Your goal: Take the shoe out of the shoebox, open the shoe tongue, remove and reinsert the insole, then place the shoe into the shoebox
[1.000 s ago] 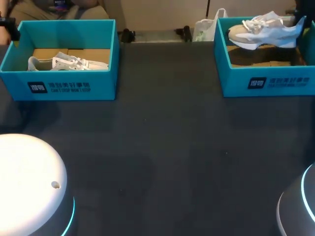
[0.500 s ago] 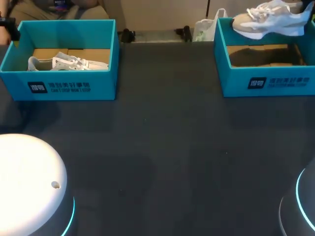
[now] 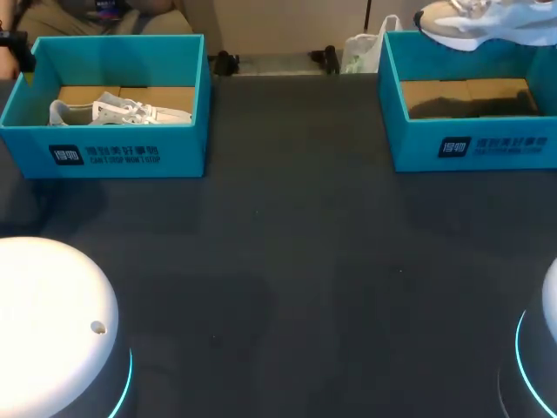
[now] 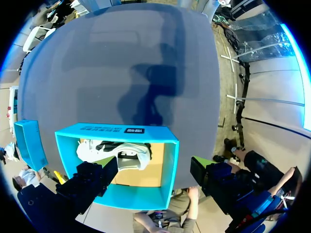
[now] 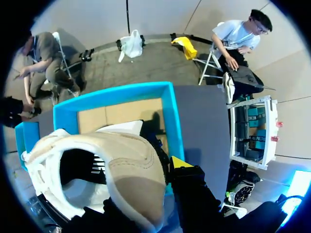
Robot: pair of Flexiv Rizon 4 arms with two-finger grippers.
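Nearest the viewer, the white domed housing of the left arm (image 3: 52, 322) is sitting at seven o'clock on the dark grey table (image 3: 287, 261), and the grey housing of the right arm (image 3: 535, 357) is sitting at five o'clock. Farther off, at ten o'clock, the left-hand teal cardboard shoebox (image 3: 104, 152) is holding a white and grey lace-up shoe (image 3: 117, 111), which is lying on its side on the brown floor of the box. In the left wrist view the left gripper (image 4: 153, 174) is hanging above this box with its fingers spread wide and touching nothing. At two o'clock the right-hand teal cardboard shoebox (image 3: 470, 144) is standing with only its brown floor showing. Farthest of all, the beige and white mesh trainer (image 3: 487, 22) is hanging in the air above that box, clear of its rim. In the right wrist view the right gripper (image 5: 165, 179) is gripping the trainer at the heel collar. One yellow-tipped finger is pressing the outside, and the other is hidden by the shoe. Judged from this, the first step, taking the shoe out, is almost complete for the right-hand shoe. Setting it down, opening the tongue, removing and reinserting the insole, and returning it to the box are all remaining. The left-hand shoe is looking untouched.
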